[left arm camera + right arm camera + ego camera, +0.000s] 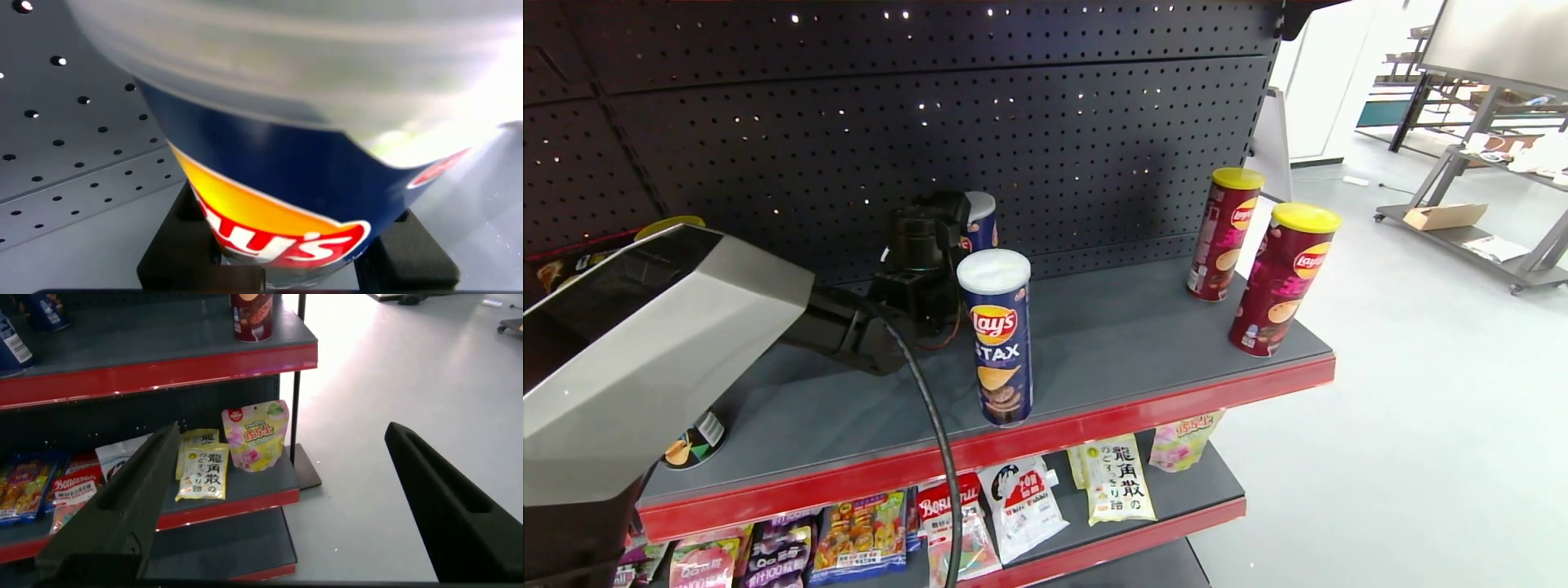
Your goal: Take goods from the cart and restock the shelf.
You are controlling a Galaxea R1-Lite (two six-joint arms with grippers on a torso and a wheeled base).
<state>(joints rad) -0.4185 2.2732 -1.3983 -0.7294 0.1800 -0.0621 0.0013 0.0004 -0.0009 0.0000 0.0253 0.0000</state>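
Front blue can (996, 343) beside held can (982, 220)

Upright blue chip can (982, 222) with pale lid at the shelf's (1143, 343) back, just behind a matching front can (1001, 343)

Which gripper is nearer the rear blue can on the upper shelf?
Left. The left gripper is closed around the rear blue can by the pegboard; the right gripper is open, well away, out before the lower shelf.
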